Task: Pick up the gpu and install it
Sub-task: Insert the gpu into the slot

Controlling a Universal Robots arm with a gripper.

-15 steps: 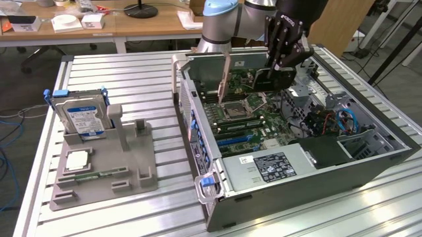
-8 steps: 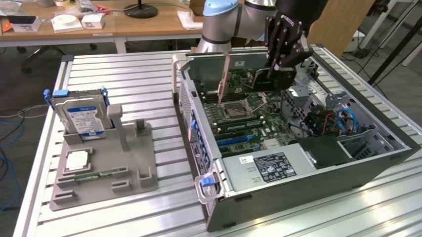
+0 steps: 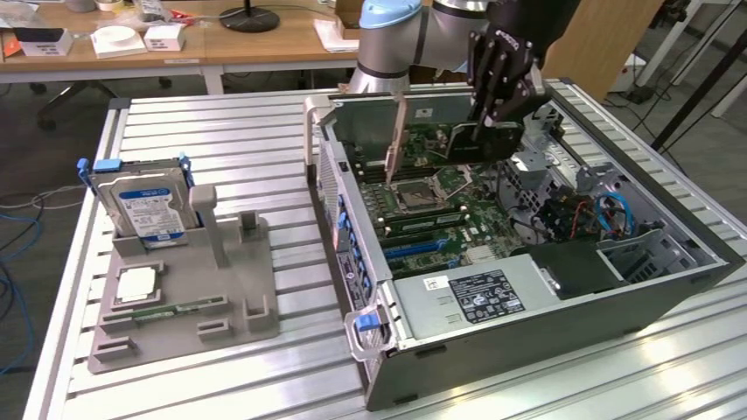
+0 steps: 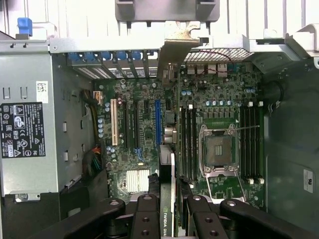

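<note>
The pincer is gripping the gpu, fingers closed part-way on the card's two faces. The gpu is hanging edge-down inside the open case lying on the table, above the motherboard. Its bracket is sitting near the rear wall. The card's lower edge is running roughly alongside the blue slot, with free room on both sides.

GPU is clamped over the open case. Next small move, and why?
Probably ease it straight down toward the blue slot on the motherboard. The jaws are shut on the gpu, which hangs upright above the board, not yet seated, and in the wrist view its edge runs roughly in line with that slot. Sideways offset is hard to judge, so go slowly.
</note>
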